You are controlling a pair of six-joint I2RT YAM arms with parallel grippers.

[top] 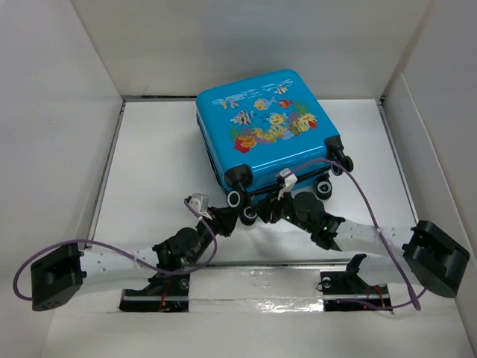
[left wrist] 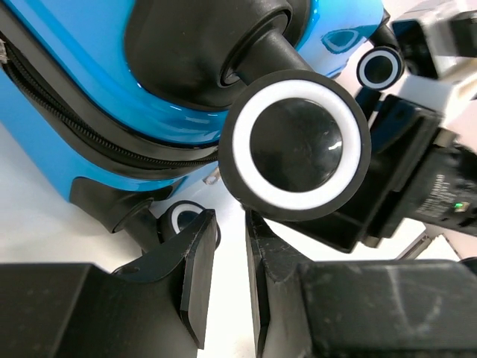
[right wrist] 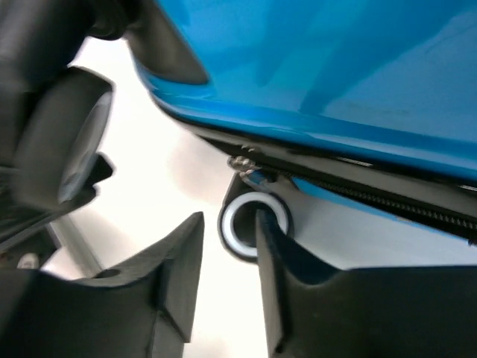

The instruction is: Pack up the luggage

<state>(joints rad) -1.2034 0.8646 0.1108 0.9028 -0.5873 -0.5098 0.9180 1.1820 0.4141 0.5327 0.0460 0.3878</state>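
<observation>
The luggage [top: 261, 123] lies shut toward the back of the table [top: 149, 149], wheels facing the 2 arms, left gripper [left wrist: 227, 224] narrowly parted on nothing under 1 wheel [left wrist: 294, 144], right gripper [right wrist: 229, 224] narrow too, empty.

Blue luggage [top: 261, 130] flat on white table [top: 149, 164]

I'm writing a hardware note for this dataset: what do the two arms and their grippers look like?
Both the left arm and right arm have white links, black joint housings and a looping purple cable. The left gripper and right gripper are matte black, with two flat, angular fingers.
</observation>
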